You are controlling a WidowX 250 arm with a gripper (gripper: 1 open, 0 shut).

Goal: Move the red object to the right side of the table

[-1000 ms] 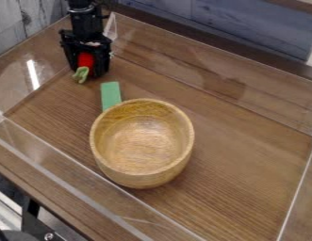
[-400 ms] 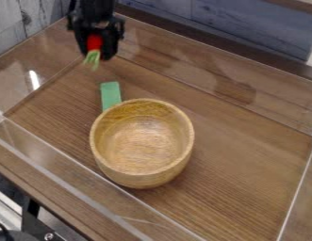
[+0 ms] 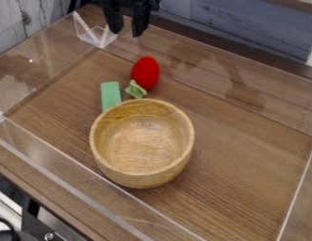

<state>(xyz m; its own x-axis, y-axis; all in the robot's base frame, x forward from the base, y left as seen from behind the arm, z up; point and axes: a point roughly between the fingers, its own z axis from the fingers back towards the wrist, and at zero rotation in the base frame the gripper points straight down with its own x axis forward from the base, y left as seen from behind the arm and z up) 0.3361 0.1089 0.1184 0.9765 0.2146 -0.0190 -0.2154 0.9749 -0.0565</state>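
The red object (image 3: 145, 69), a small bright-red toy fruit with its light-green leafy end pointing down-left, shows against the table (image 3: 240, 141) just behind the wooden bowl. Nothing holds it. It rests on the wood. My gripper (image 3: 128, 26) hangs at the top edge of the camera view, above and slightly left of the fruit. Its dark fingers point down and stand open with nothing between them.
A wooden bowl (image 3: 145, 174) stands in the middle of the table, and a flat green strip (image 3: 110, 95) lies at its back-left rim. Low clear acrylic walls (image 3: 70, 202) border the tabletop. Bare wood stretches to the right of the bowl.
The gripper rose from the back-left corner with the fruit and moved right. The fruit has left the jaws and now sits lower, beside the green strip.
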